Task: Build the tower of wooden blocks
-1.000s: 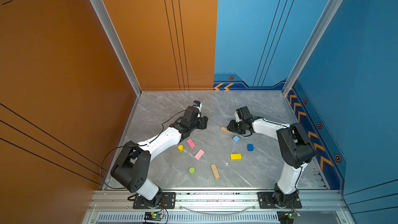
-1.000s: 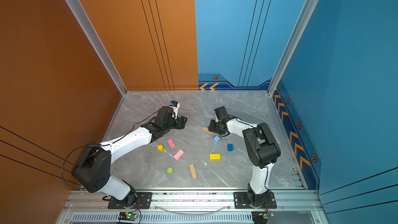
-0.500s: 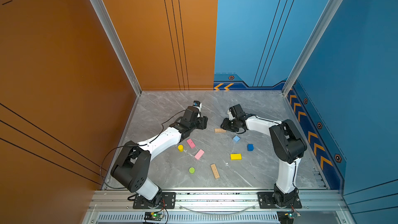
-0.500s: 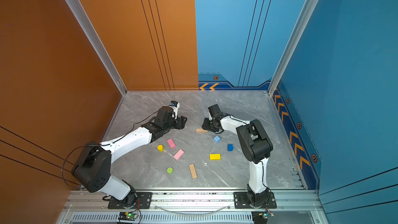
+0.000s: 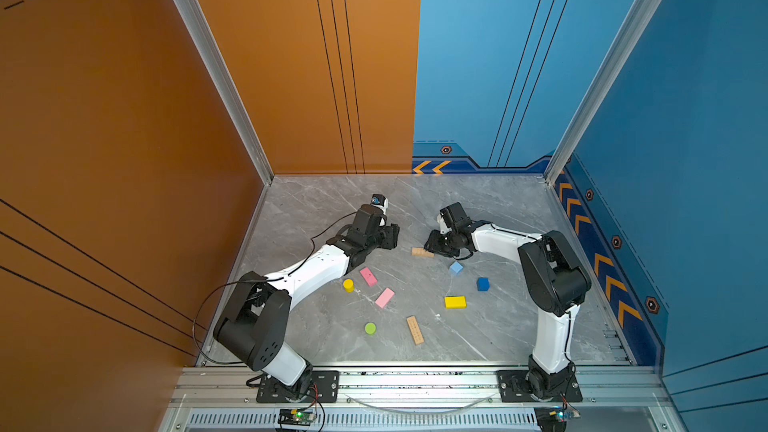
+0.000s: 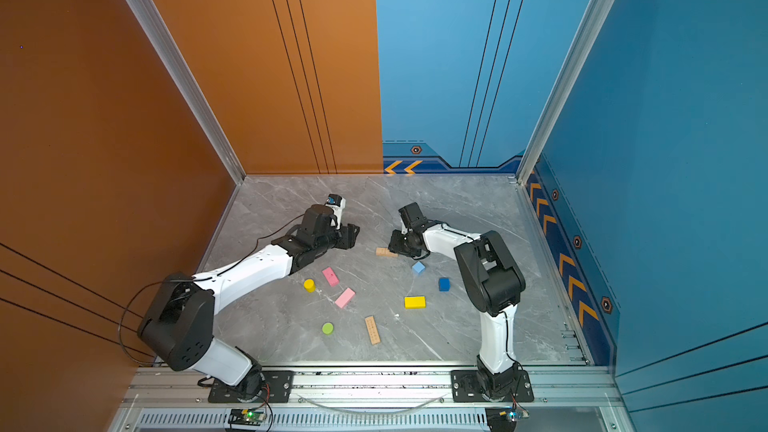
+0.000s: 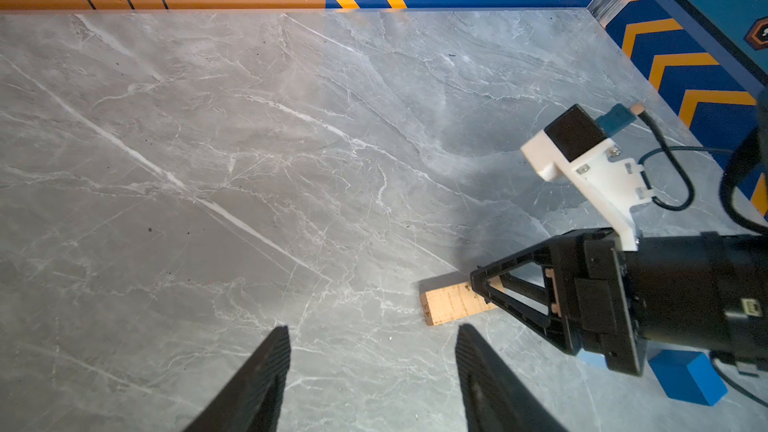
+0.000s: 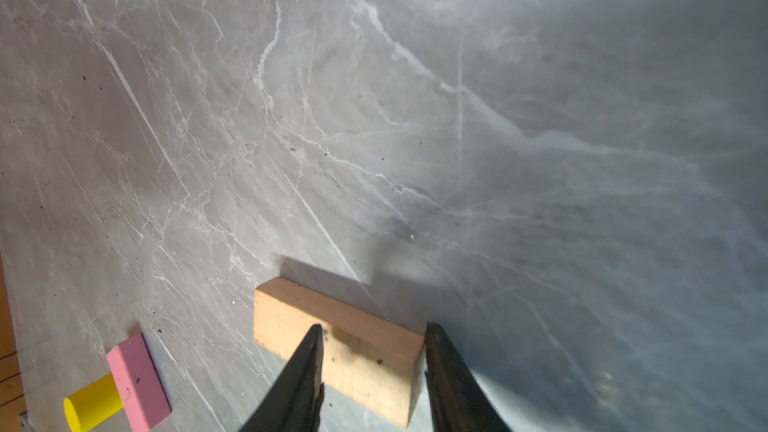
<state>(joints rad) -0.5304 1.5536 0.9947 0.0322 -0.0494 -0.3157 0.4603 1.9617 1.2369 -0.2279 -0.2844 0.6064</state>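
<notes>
Change since earlier frames: right pincer [image 8: 372,351] and its plank [image 8: 336,347] have swung from the counter's right-centre toward the middle; left arm has stayed put.
Right pincer: low over the counter [image 5: 498,209], its fingers either side of the plank's end in the wrist view; whether they clamp it or only straddle it cannot be told.
Plank: flat on the counter, near its middle, also visible in a top view [image 5: 422,252].
Left pincer: [image 7: 372,376] jaws spread, empty, over bare counter, facing the plank from just beside it.
Other blocks, loose and apart: second plank [image 5: 414,329], pink bars [image 5: 368,276] [image 5: 384,297], yellow brick [image 5: 455,302], light-blue cube [image 5: 456,268], dark-blue cube [image 5: 482,284], yellow cylinder [image 5: 348,285], green cylinder [image 5: 370,328].
Tower: none yet; nothing is stacked.
Step in hand (judged): siting the first base plank.
Next move calls for: letting the plank lie flat and square, backing off without nudging it, then fetching the second plank to lie beside it.
</notes>
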